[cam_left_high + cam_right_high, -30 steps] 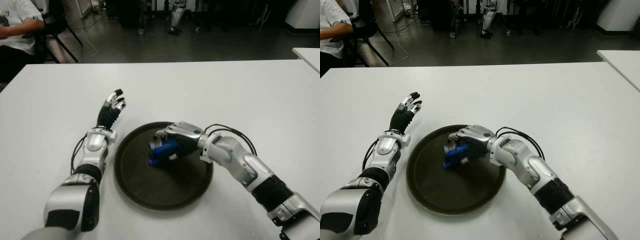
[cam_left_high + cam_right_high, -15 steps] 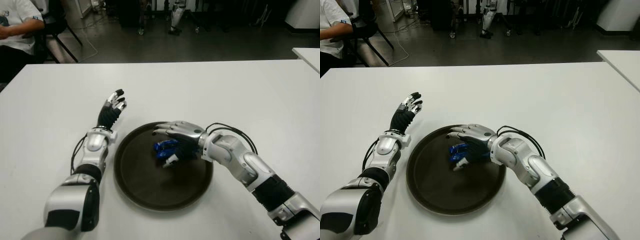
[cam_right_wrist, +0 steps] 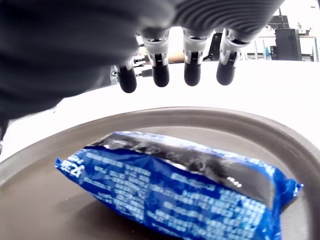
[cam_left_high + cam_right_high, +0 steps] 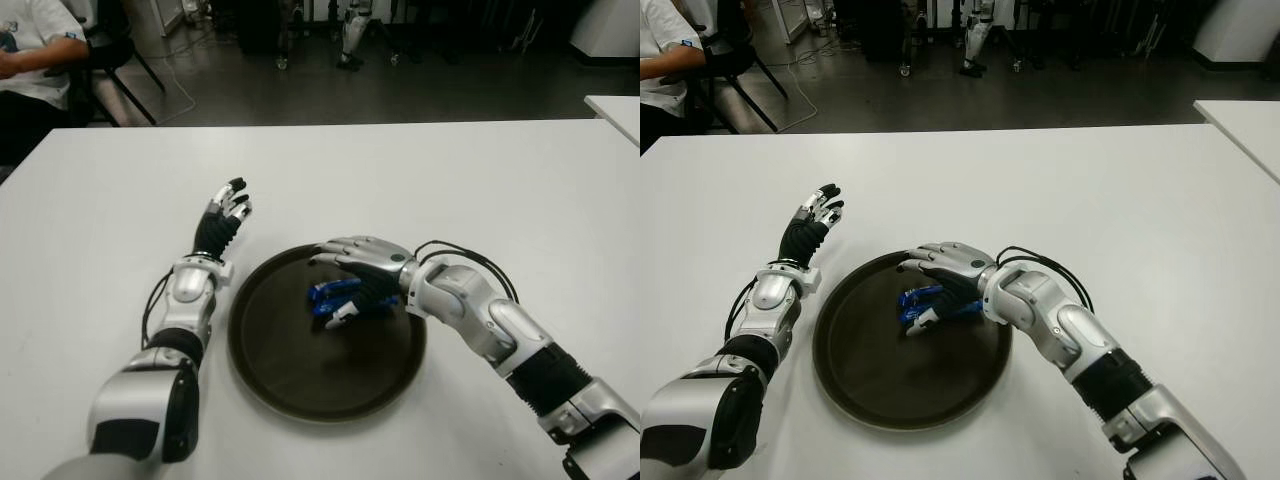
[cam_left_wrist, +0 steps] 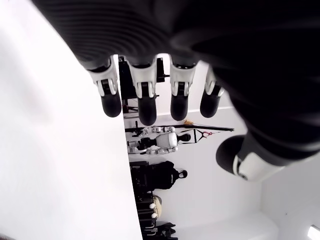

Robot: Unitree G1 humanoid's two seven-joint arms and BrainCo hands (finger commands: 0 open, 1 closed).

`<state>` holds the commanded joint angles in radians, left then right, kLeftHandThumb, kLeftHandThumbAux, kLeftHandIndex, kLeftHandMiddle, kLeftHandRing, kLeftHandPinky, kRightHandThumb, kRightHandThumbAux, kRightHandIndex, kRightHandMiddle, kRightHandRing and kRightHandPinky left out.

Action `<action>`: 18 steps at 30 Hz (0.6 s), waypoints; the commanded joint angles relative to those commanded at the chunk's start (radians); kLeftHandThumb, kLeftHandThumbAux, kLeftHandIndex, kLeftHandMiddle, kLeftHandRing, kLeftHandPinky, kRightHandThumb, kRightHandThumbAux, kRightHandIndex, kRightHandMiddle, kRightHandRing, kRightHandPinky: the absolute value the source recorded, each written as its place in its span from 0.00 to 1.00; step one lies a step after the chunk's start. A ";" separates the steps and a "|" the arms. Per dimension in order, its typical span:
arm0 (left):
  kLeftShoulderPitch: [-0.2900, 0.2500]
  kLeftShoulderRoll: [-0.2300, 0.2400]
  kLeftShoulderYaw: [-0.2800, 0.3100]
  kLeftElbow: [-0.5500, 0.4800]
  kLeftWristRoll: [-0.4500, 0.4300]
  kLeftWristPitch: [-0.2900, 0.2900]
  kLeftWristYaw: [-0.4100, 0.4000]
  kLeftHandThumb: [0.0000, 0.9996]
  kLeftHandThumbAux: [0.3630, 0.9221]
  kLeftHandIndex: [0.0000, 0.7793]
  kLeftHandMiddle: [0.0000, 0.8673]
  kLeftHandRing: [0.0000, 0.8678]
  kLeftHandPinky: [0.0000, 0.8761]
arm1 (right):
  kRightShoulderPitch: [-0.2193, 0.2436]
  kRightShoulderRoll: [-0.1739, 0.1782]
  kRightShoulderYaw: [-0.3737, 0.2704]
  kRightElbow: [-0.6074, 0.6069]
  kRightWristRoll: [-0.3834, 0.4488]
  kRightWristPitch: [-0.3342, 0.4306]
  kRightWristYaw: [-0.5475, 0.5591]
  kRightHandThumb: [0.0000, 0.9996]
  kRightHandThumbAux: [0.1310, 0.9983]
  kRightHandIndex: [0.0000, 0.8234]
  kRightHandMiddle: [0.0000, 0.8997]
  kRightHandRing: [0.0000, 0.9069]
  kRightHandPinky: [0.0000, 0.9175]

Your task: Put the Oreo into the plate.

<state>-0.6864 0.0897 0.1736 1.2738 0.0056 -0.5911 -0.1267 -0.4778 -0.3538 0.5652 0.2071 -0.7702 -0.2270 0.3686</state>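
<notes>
1. Since a second ago: right hand opened from a closed grasp on the Oreo pack, fingers now spread above it and holding nothing; pack released onto the plate and lying flat; left arm unchanged.
2. White table, filling most of both eye views, bearing plate and both arms.
3. Right arm, silver with a black section, reaching in from the robot's right over the plate's far right rim, black cables looped near the wrist.
4. Left arm, stretched forward beside the plate on its left.
5. Dark round plate, in front of the robot, between the two arms.
6. Right hand again: palm down over the far half of the plate, fingertips extended and apart in the right wrist view, clear of the pack below.
7. Left hand, beyond the plate's left rim, fingers straight and relaxed, empty.
8. Blue Oreo pack, resting inside the plate, near its far centre, just under the right palm.
9. Person in a white shirt, seated at the far left edge past the table.
</notes>
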 joint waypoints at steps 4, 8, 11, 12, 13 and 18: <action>0.001 -0.001 0.002 -0.001 -0.001 0.001 -0.008 0.17 0.32 0.05 0.13 0.10 0.09 | -0.002 -0.001 -0.002 0.006 -0.002 -0.001 -0.002 0.00 0.23 0.00 0.00 0.00 0.00; 0.004 -0.002 0.002 -0.002 -0.001 -0.001 -0.009 0.16 0.30 0.05 0.12 0.09 0.08 | -0.019 -0.034 -0.043 -0.002 0.037 -0.020 0.012 0.00 0.22 0.00 0.00 0.00 0.00; 0.006 -0.002 0.001 -0.002 0.000 -0.001 -0.005 0.16 0.29 0.04 0.11 0.08 0.06 | -0.035 -0.064 -0.115 0.008 0.095 -0.058 -0.022 0.00 0.22 0.00 0.00 0.00 0.00; 0.005 -0.003 0.001 -0.002 0.000 0.000 -0.003 0.16 0.28 0.04 0.11 0.08 0.06 | -0.034 -0.064 -0.136 0.025 0.108 -0.074 -0.057 0.00 0.22 0.00 0.00 0.00 0.00; 0.004 -0.003 0.001 -0.001 0.001 0.002 -0.003 0.16 0.28 0.04 0.11 0.07 0.06 | -0.031 -0.057 -0.166 0.051 0.126 -0.094 -0.112 0.00 0.22 0.00 0.00 0.00 0.00; -0.001 -0.001 -0.005 -0.002 0.005 0.004 -0.007 0.17 0.25 0.05 0.12 0.08 0.07 | -0.042 -0.014 -0.295 0.153 0.219 -0.171 -0.325 0.02 0.25 0.00 0.00 0.00 0.00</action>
<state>-0.6869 0.0882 0.1683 1.2722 0.0107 -0.5874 -0.1338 -0.5202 -0.3680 0.2704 0.3598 -0.5514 -0.3982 0.0436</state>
